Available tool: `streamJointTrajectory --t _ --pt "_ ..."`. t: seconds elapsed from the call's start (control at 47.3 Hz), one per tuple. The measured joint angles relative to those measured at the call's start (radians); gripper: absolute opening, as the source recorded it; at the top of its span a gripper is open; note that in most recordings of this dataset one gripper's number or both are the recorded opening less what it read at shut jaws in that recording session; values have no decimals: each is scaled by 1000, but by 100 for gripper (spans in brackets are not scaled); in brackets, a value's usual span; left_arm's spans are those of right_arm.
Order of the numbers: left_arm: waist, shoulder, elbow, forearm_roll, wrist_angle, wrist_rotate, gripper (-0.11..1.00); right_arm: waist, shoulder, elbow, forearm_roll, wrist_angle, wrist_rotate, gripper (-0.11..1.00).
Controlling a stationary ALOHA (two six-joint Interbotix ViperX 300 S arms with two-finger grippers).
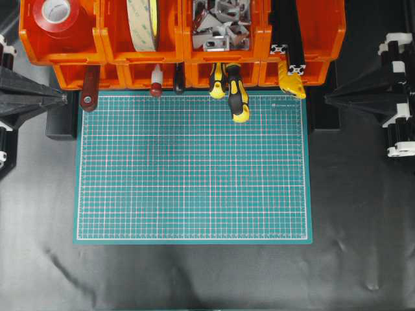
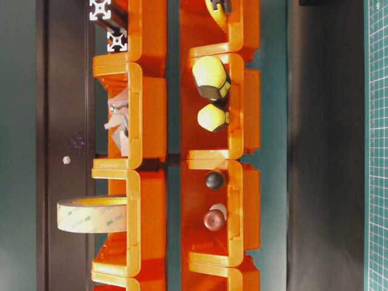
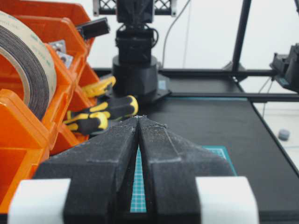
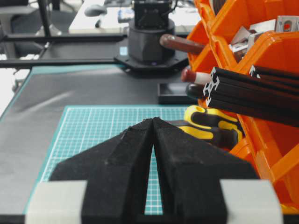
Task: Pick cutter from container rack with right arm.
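Cutter (image 1: 292, 82) mostly hidden inside container rack (image 1: 259, 68); rack cropped at top edge.

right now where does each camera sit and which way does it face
Overhead: above, looking down on the green mat and container rack; both grippers at the side edges.
Table-level: turned sideways, facing the rack's open fronts; no robot parts.
Left wrist: behind the shut left gripper, looking across the mat.
Right wrist: behind the shut right gripper, rack on its right.
All four views share the yellow-and-black screwdrivers.
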Motion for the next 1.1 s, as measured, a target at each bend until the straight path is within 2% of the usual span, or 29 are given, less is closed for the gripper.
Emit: streamJointTrajectory --t 0.084,0.127,0.253,0.401,0.528,0.739,0.929,1.098 --pt "0 0 -8 15 35 -20 0 2 0 0 3 3 6 3" --pt "-3 -2 -18 21 80 -40 0 5 0 -2 3 20 14 -1" --pt "-20 -25 -57 29 189 -58 0 17 0 -38 5 126 60 -1" --pt "-49 -61 -103 31 299 -64 0 35 0 -124 5 360 144 -1" --pt "-57 -72 -130 31 367 -67 0 72 5 -196 3 529 150 -1" --pt "-58 -75 -143 31 396 -69 0 155 49 -298 -18 707 152 -1" --pt "-58 -80 -143 31 397 -72 0 236 130 -436 -104 862 161 -1" --pt "-58 -86 -143 31 397 -83 0 321 245 -577 -255 1011 183 -1"
